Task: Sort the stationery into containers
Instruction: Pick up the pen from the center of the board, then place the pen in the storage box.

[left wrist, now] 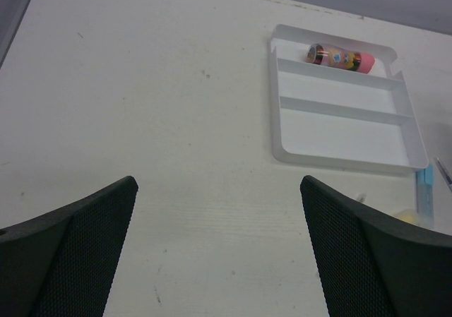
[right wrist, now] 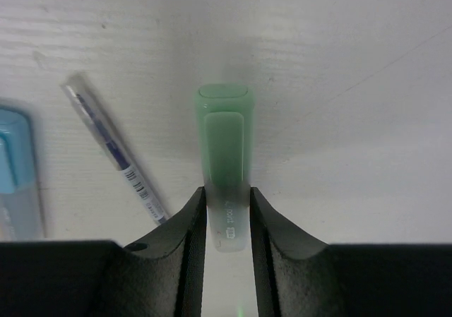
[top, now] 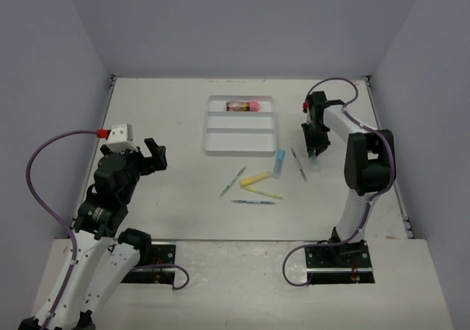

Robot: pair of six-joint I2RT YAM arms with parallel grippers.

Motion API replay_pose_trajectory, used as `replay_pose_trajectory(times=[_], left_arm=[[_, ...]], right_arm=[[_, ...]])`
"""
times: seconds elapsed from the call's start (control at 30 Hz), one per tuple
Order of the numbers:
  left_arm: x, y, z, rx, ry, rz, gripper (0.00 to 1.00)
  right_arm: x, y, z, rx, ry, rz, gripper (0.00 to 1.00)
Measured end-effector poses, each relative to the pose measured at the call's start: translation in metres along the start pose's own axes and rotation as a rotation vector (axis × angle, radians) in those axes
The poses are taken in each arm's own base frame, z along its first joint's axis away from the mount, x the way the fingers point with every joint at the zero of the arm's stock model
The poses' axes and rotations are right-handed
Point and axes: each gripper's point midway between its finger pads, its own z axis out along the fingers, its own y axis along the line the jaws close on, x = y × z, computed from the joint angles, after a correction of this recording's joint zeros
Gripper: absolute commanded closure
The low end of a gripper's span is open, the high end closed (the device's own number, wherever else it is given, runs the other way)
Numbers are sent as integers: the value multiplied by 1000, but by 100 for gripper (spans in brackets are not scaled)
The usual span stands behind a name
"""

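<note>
My right gripper [right wrist: 227,204] is shut on the clear end of the mint-green highlighter [right wrist: 224,140]. It is low over the table, right of the tray, where the top view shows the right gripper [top: 316,157]. A thin pen [right wrist: 116,151] and the light-blue highlighter [right wrist: 15,176] lie just left of it. The white three-compartment tray [top: 241,151] holds the pink tube [top: 243,106] in its far compartment. In front of the tray lie the yellow highlighter [top: 255,177] and thin pens [top: 232,181]. My left gripper [top: 154,153] hangs open and empty, well left of the tray [left wrist: 339,163].
Another pen [top: 253,201] lies nearest the arm bases, and one more [top: 299,164] lies beside the right gripper. Grey walls close in the table on three sides. The right arm's cable loops above its wrist.
</note>
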Motion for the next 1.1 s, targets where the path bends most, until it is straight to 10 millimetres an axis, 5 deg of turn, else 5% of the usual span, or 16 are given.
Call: replay_pose_trajectory(times=[0.17,0.37,0.53,0.67,0.9,1.1], left_arm=[[1,0,1,-2,7,2,0],[2,0,2,-3,9,2,0],[2,0,2,-2,9,2,0],[1,0,1,0,5,1,0],[1,0,1,0,5,1,0],[1,0,1,0,5,1,0]], right_arm=[[-48,22,-43,17,-197,-141,100],[-115,136,-107,-38,-537,-636,100],[-140,205,-117,-30,-667,-957,100],[-174,215,-96,40,-695,-1066,99],[-185,203,-66,96,-650,-1161,92],[-185,206,-66,90,-658,-1175,64]])
